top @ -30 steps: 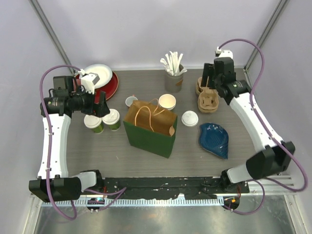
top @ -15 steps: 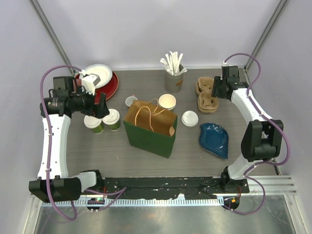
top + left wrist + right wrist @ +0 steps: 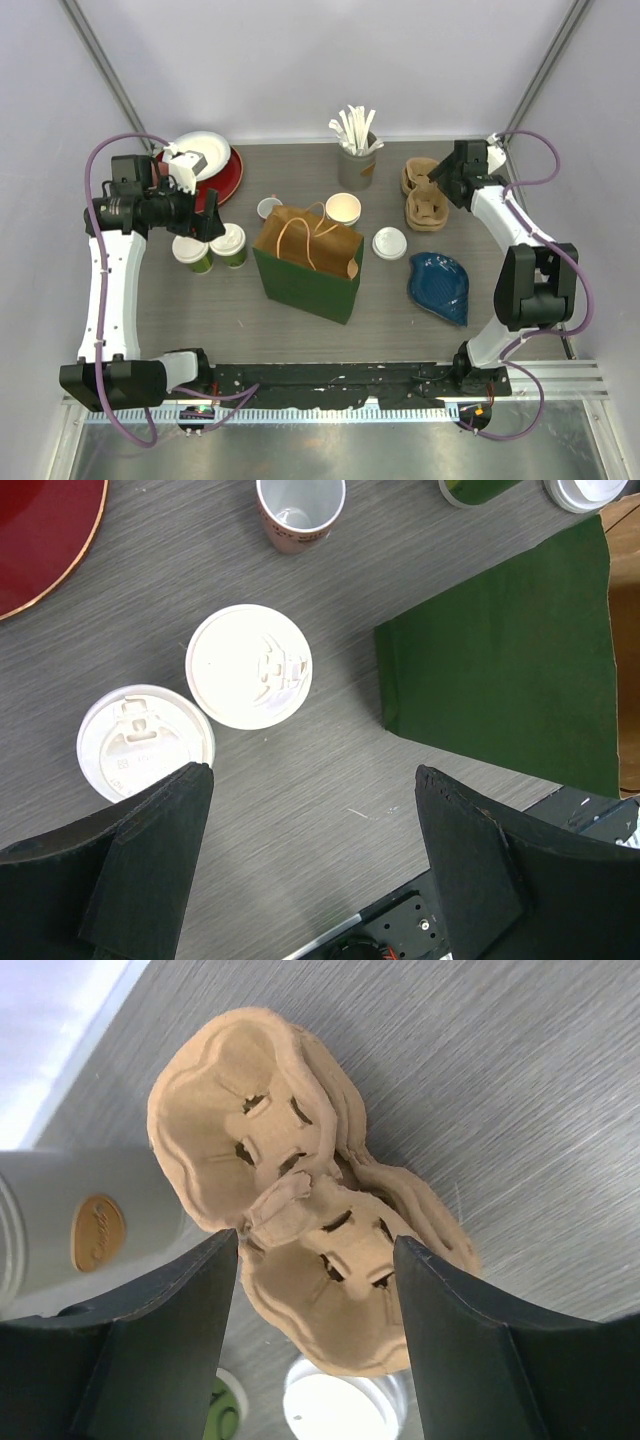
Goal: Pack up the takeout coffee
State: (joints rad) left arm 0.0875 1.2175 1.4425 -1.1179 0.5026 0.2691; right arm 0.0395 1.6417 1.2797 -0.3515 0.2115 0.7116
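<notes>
Two green cups with white lids (image 3: 230, 245) (image 3: 192, 252) stand at the left, also in the left wrist view (image 3: 249, 666) (image 3: 145, 742). An open green cup (image 3: 343, 208) stands behind the green paper bag (image 3: 308, 258), and a loose white lid (image 3: 389, 243) lies to the bag's right. My left gripper (image 3: 205, 215) (image 3: 312, 775) is open and empty, hovering high above the two lidded cups. My right gripper (image 3: 438, 183) (image 3: 315, 1242) is open and empty, its jaws still above the stacked cardboard cup carriers (image 3: 425, 197) (image 3: 300, 1200) without touching them.
A small red-and-white cup (image 3: 269, 208) stands left of the bag. A grey holder of wooden stirrers (image 3: 355, 165) is at the back. A red plate (image 3: 228, 175) with a white plate sits at back left. A blue dish (image 3: 440, 285) lies at the right.
My right arm has lowered and turned its gripper; its gripper stays open by the carriers. The left arm has not moved.
</notes>
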